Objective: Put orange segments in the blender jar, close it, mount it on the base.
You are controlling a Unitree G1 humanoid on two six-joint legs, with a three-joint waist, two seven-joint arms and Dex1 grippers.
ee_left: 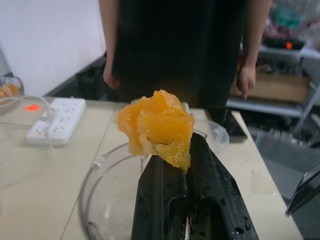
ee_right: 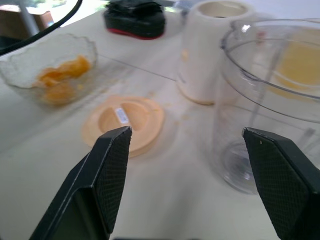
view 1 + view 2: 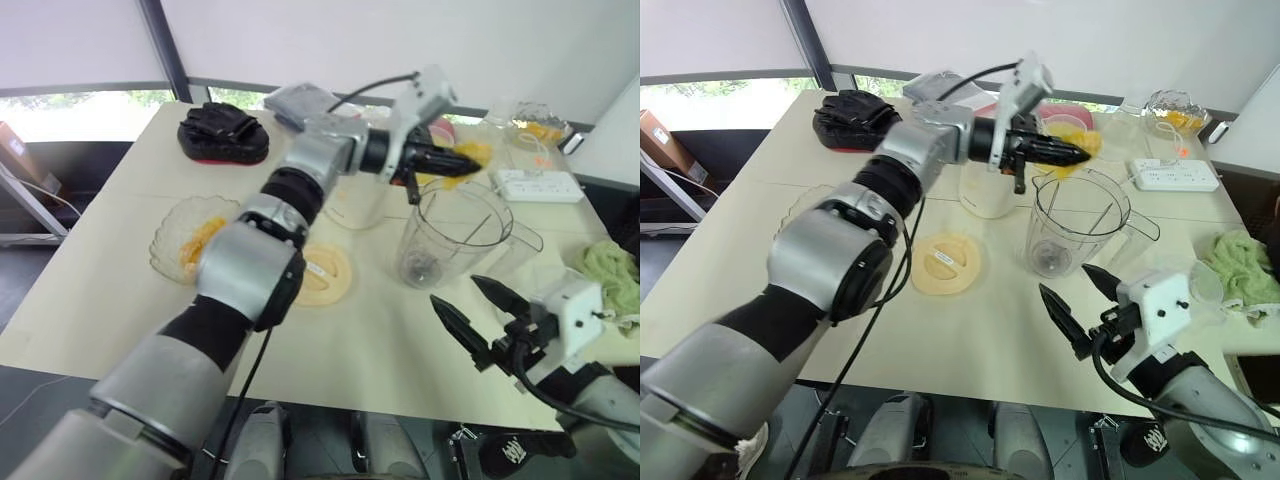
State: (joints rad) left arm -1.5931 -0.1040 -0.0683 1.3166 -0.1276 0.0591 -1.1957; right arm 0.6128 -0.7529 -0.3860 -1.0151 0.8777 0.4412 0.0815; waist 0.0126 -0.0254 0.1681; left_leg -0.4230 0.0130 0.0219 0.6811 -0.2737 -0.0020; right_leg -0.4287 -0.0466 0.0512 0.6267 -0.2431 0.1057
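Observation:
My left gripper [image 3: 452, 165] is shut on a clump of orange segments [image 1: 158, 125], held just above the far rim of the clear blender jar [image 3: 455, 235]. The jar stands upright and open on the table, with nothing orange visible inside. Its pale yellow lid [image 3: 325, 272] lies flat on the table to the jar's left. The white blender base [image 3: 985, 190] stands behind the lid, close to the jar. A glass bowl [image 3: 190, 235] with more orange segments sits further left. My right gripper [image 3: 1064, 278] hovers open near the table's front edge, in front of the jar, with nothing between its fingers [image 2: 107, 170].
A white power strip [image 3: 540, 185] and a second glass bowl [image 3: 540, 125] lie behind the jar at the back right. A green cloth [image 3: 610, 270] is at the right edge. A black object [image 3: 222, 130] sits at the back left. A person [image 1: 175, 45] stands beyond the table.

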